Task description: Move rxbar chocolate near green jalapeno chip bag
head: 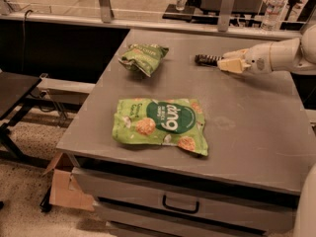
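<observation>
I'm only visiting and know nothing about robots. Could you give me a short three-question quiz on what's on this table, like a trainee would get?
1. True or false: the gripper is at the far right part of the table, with its fingers closed on one end of the rxbar chocolate.
2. Fill in: seen from the camera, the rxbar chocolate is to the ___ of the green jalapeno chip bag.
3. Which lies nearest the table's front edge?
A) green jalapeno chip bag
B) large bright-green snack bag
C) rxbar chocolate

Key: 1 true; 2 right; 3 B.
</observation>
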Robot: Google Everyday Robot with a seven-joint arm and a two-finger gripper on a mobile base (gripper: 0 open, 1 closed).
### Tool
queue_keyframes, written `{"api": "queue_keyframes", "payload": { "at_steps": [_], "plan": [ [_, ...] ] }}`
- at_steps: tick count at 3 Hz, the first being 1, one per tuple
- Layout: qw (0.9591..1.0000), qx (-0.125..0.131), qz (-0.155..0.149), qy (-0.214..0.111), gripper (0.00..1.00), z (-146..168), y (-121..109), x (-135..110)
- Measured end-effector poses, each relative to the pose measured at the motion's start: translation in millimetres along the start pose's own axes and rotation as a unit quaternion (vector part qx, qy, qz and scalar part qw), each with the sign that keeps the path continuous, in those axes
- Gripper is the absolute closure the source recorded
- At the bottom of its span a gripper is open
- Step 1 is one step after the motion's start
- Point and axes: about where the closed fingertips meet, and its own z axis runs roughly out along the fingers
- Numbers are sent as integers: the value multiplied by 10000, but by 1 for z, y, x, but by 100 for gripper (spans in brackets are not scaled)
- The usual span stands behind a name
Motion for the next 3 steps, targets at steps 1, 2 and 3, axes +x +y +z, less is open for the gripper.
{"api": "queue_keyframes", "payload": {
  "at_steps": [1, 2, 3],
  "plan": [
    [10000, -1, 0, 0, 100, -1, 0, -2],
    [10000, -1, 0, 0, 100, -1, 0, -3],
    [10000, -4, 0, -1, 100, -1, 0, -3]
  ]
}}
